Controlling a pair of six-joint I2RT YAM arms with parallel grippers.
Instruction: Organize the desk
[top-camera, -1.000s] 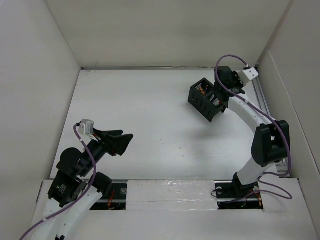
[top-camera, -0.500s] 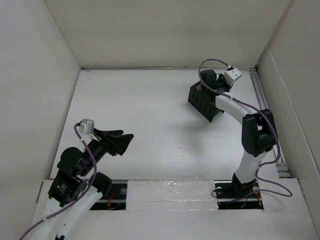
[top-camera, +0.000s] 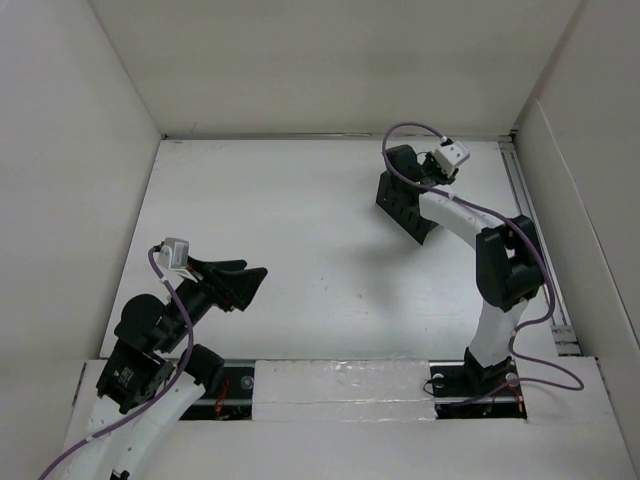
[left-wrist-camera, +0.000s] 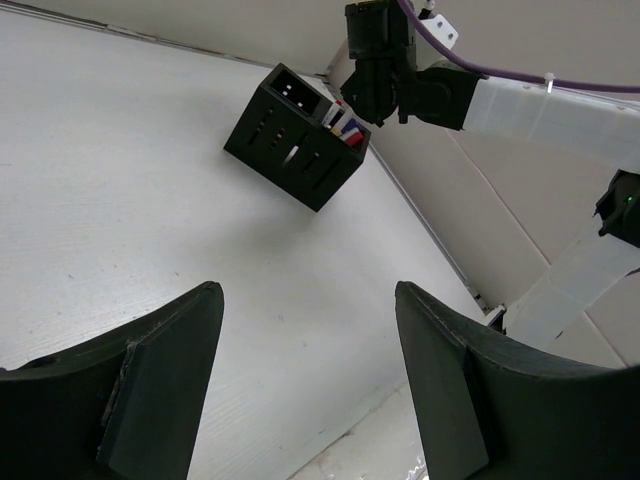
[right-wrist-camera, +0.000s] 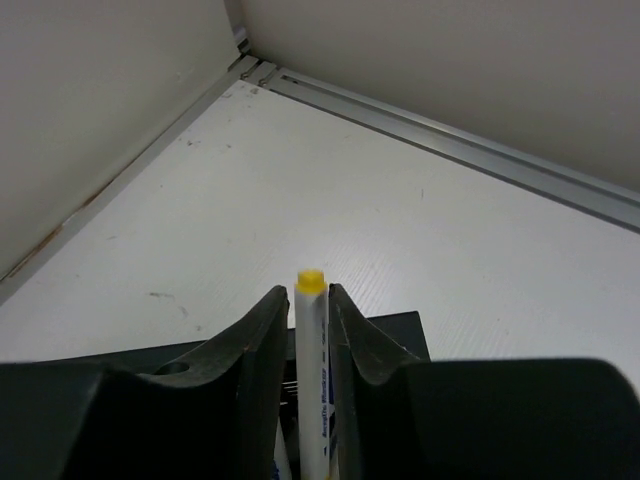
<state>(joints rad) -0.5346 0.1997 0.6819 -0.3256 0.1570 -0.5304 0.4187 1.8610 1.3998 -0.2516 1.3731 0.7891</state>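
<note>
The desk (top-camera: 300, 230) is a white tabletop between white walls. My right gripper (right-wrist-camera: 309, 300) is shut on a white marker with a yellow end (right-wrist-camera: 310, 340), held over the black organizer box (top-camera: 403, 210) at the back right. In the top view the right gripper (top-camera: 402, 165) sits right above that box. The left wrist view shows the box (left-wrist-camera: 295, 140) with coloured pens in it and the right gripper above it. My left gripper (top-camera: 250, 285) is open and empty, low over the near left of the desk; its fingers (left-wrist-camera: 160, 380) frame bare tabletop.
A metal rail (top-camera: 530, 230) runs along the desk's right side, and one along the back wall (right-wrist-camera: 450, 150). White panel walls close in the left, back and right. The arm bases stand at the near edge.
My right gripper has swung left and forward from beside the box's right end to directly over it, carrying the marker. The left arm has not moved.
</note>
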